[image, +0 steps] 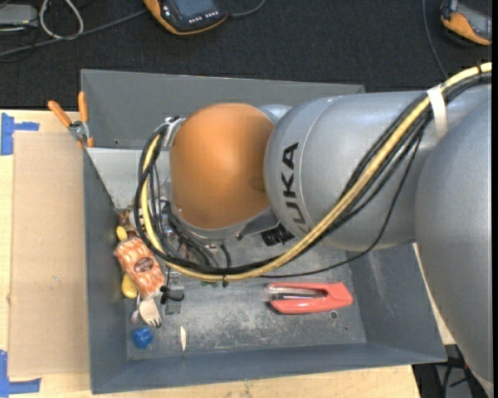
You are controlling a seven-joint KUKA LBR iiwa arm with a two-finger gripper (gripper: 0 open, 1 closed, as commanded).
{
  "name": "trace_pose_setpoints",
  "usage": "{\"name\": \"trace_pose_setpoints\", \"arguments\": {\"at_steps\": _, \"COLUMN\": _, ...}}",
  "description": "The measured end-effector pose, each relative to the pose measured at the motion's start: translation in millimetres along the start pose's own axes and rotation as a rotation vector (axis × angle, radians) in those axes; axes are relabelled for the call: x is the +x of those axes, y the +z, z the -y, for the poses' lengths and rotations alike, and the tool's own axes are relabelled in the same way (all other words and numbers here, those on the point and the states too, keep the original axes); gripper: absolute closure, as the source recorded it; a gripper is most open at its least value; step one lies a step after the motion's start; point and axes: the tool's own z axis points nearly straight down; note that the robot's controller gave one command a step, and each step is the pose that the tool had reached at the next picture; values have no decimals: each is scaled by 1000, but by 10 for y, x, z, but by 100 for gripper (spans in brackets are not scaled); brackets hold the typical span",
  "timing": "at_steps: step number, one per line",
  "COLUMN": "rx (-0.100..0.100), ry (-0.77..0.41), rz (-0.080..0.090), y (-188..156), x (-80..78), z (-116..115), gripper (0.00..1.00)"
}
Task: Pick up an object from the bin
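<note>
Orange-capped wrist low in the grey bin [232, 363], the claw [173, 295], open or closed unclear, sits beside an orange patterned packet [139, 265] at ten o'clock, while a red-handled tool [310, 297] lies apart at three o'clock, lengthwise nine-to-three.

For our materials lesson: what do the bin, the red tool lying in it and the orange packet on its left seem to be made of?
Bin: grey metal, matt, its floor scuffed pale. Red tool: probably glossy plastic or rubber grips, with a silvery, likely metal strip between them. Orange packet: seemingly printed plastic film, judging by its crumpled, patterned surface, though that is not certain.
</note>
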Motion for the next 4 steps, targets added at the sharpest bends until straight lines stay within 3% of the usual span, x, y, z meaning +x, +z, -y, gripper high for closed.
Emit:
{"name": "trace_pose_setpoints", "arguments": {"at_steps": 1, "rx": -2, "ry": 6, "rz": 8, "y": -45, "x": -24, "z": 20, "gripper": 0}}
{"name": "trace_pose_setpoints", "arguments": {"at_steps": 2, "rx": -1, "ry": -428, "rz": 11, "y": 668, "x": -171, "z": -32, "gripper": 0}}
{"name": "trace_pose_setpoints", "arguments": {"at_steps": 3, "rx": -1, "ry": -385, "rz": 7, "y": 936, "x": -226, "z": -50, "gripper": 0}}
{"name": "trace_pose_setpoints", "arguments": {"at_steps": 4, "rx": 0, "ry": -418, "rz": 7, "y": 904, "x": -175, "z": -78, "gripper": 0}}
